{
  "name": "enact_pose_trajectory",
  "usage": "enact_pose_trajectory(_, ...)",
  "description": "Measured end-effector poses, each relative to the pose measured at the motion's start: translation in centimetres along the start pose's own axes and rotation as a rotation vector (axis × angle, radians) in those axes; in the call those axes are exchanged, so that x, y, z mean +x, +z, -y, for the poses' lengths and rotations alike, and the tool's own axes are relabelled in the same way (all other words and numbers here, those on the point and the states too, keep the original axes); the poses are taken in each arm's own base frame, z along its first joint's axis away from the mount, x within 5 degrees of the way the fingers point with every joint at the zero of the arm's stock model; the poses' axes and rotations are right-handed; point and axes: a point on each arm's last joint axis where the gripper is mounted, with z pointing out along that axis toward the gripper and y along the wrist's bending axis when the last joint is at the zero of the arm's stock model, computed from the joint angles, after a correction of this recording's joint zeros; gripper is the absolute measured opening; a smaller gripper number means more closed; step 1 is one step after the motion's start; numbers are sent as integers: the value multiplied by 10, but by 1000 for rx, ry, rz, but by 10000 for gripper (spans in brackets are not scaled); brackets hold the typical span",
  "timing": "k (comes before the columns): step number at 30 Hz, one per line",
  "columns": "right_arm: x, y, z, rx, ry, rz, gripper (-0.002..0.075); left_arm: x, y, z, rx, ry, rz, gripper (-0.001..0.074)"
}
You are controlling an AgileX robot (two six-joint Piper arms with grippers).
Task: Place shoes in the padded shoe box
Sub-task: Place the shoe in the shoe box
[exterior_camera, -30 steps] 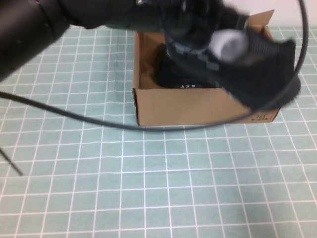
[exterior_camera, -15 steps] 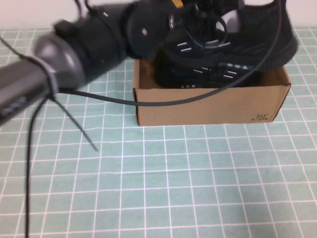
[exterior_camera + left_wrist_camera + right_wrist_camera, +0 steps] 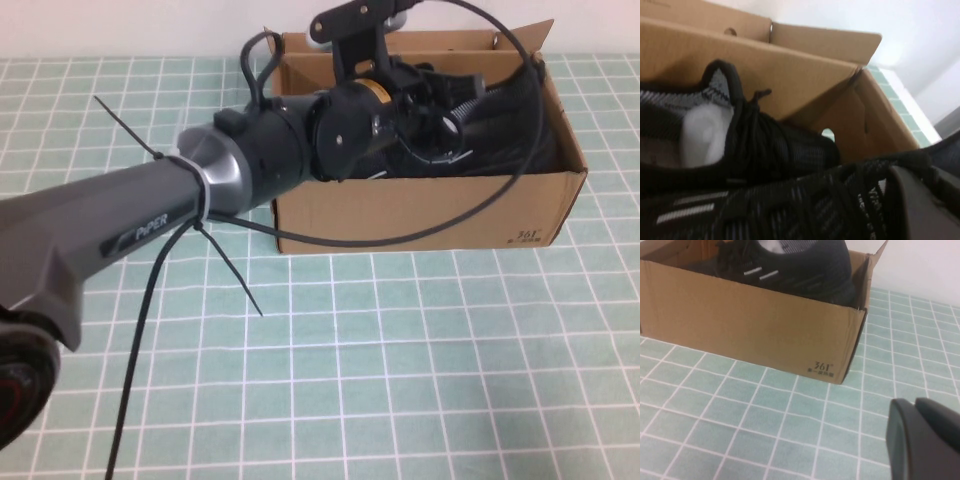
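The brown cardboard shoe box (image 3: 430,215) stands at the back middle of the green grid mat, flaps up. Both black knit sneakers lie inside it (image 3: 515,125). My left gripper (image 3: 425,125) reaches down into the box from the left and is shut on the nearer sneaker (image 3: 790,210); one of its fingers (image 3: 920,210) presses against the knit. The other sneaker (image 3: 765,145), with white paper stuffing (image 3: 702,132), lies against the far wall. My right gripper (image 3: 912,410) is shut and empty, well above the mat, to the right of and on the near side of the box (image 3: 755,325).
A black cable (image 3: 400,240) loops from the left arm across the box's front wall. Zip-tie tails (image 3: 225,265) stick out from the arm. The box has dark print (image 3: 824,367) at its front right corner. Open mat lies in front of the box.
The left arm has lowered the sneaker from above the box rim down into the box beside the first sneaker. The arm now stretches further over the mat.
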Motion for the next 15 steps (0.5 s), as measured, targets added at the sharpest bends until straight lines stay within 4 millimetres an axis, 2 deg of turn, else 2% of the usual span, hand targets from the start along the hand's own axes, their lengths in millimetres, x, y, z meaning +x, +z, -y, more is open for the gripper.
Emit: enact_pose_trajectory(15, 0, 0, 0, 0, 2, 0, -8, 13, 9, -6, -17, 1, -41, 5)
